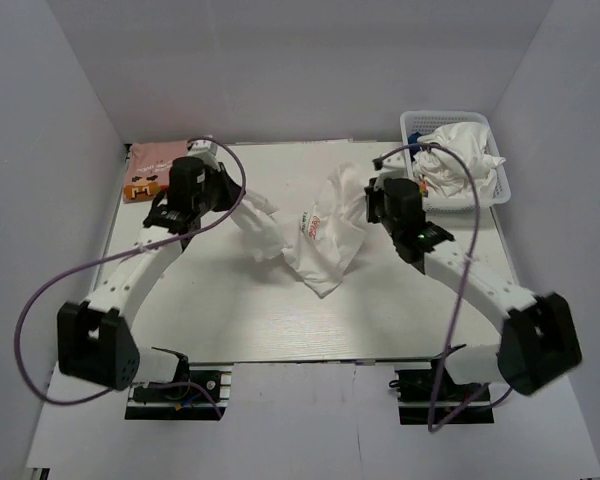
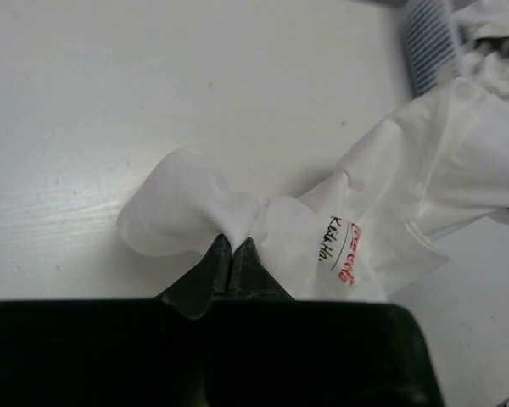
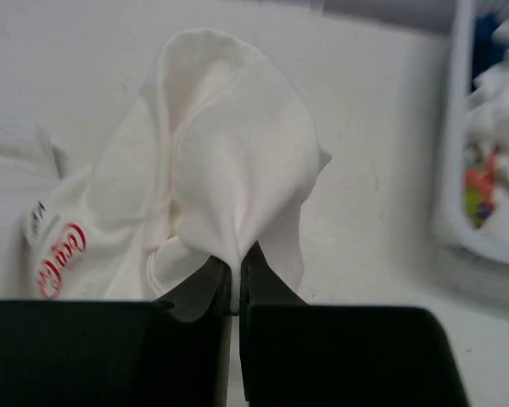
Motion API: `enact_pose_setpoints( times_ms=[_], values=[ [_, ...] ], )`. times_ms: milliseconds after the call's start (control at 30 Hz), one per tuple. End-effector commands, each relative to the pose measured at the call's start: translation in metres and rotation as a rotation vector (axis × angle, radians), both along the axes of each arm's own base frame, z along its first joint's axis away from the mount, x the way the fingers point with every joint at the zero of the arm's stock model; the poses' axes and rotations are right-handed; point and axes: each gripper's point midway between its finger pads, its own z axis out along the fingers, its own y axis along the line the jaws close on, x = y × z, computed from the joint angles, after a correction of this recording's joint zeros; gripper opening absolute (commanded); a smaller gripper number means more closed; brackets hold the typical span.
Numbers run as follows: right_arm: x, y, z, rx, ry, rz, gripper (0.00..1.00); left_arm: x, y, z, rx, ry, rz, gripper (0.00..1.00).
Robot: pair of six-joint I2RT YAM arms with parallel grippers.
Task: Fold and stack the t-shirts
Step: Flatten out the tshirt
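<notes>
1. Left gripper [image 2: 233, 242] is pinching a fold of the white t-shirt [image 1: 320, 240]. Its two dark fingers are pressing together on the cloth, and the left wrist view is showing no gap between them.
2. Right gripper [image 3: 237, 254] is clamping a bunched edge of the same garment. The fabric is rising out of the closed fingers in a tall rounded fold.
3. Between the two grippers the white t-shirt is hanging crumpled and unfolded over the middle of the table [image 1: 280, 330]. Its bulk is sagging toward the near side, and the lowest point is resting on the surface.
4. On the upper side of the cloth a label [image 2: 343, 254] is showing, carrying red lettering beside dark handwriting. The wording is too small to read in full.
5. At the far left corner the pink t-shirt [image 1: 160, 160] is lying flat in a folded state, just behind the left arm. Its orange-brown print is facing up near the front edge, and the garment is sitting well apart from the white one.
6. At the far right corner the white mesh basket [image 1: 504, 192] is standing just beyond the right arm. White garments [image 1: 460, 160] are heaping inside it, and some are spilling over its rim.
7. Along each arm a purple cable [image 1: 30, 310] is looping clear of the cloth.
</notes>
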Motion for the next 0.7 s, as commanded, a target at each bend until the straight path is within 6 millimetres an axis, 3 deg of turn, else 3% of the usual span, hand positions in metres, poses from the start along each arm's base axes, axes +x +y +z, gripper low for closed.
enact_pose_setpoints(
  times_ms=[0,33,67,100,133,200,233,267,367,400,500,567,667],
  values=[
    [-0.005,-0.022,0.117,0.101,-0.313,-0.071,0.00,-0.016,0.003,0.089,-0.037,-0.276,-0.023,0.00],
    [-0.010,-0.021,0.130,0.109,-0.345,-0.043,0.00,-0.022,0.005,0.101,-0.045,-0.306,-0.022,0.00],
    [-0.026,-0.028,0.165,0.154,-0.420,-0.031,0.00,-0.027,0.007,0.112,-0.044,-0.336,-0.025,0.00],
    [-0.033,-0.028,0.175,0.159,-0.437,-0.009,0.00,-0.034,0.008,0.121,-0.049,-0.357,-0.024,0.00],
    [-0.044,-0.021,0.195,0.192,-0.471,0.054,0.00,-0.048,0.013,0.144,-0.056,-0.423,-0.026,0.00],
    [-0.073,-0.029,0.237,0.251,-0.567,0.088,0.00,-0.063,0.022,0.170,-0.056,-0.486,0.001,0.00],
    [-0.092,-0.034,0.268,0.286,-0.632,0.119,0.00,-0.070,0.032,0.182,-0.045,-0.512,0.038,0.00],
    [-0.100,-0.036,0.278,0.300,-0.655,0.130,0.00,-0.086,0.041,0.200,-0.054,-0.564,0.068,0.00],
    [-0.137,-0.068,0.329,0.324,-0.810,0.089,0.00,-0.111,0.066,0.233,-0.076,-0.657,0.175,0.00],
    [-0.149,-0.081,0.341,0.334,-0.845,0.055,0.00,-0.131,0.075,0.249,-0.092,-0.706,0.196,0.00],
    [-0.173,-0.105,0.371,0.331,-0.905,0.002,0.00,-0.155,0.094,0.266,-0.115,-0.741,0.275,0.00],
    [-0.177,-0.118,0.379,0.333,-0.924,-0.052,0.00,-0.171,0.109,0.278,-0.127,-0.780,0.338,0.00],
    [-0.166,-0.136,0.375,0.321,-0.907,-0.179,0.00,-0.172,0.124,0.276,-0.124,-0.774,0.421,0.00]
  ],
)
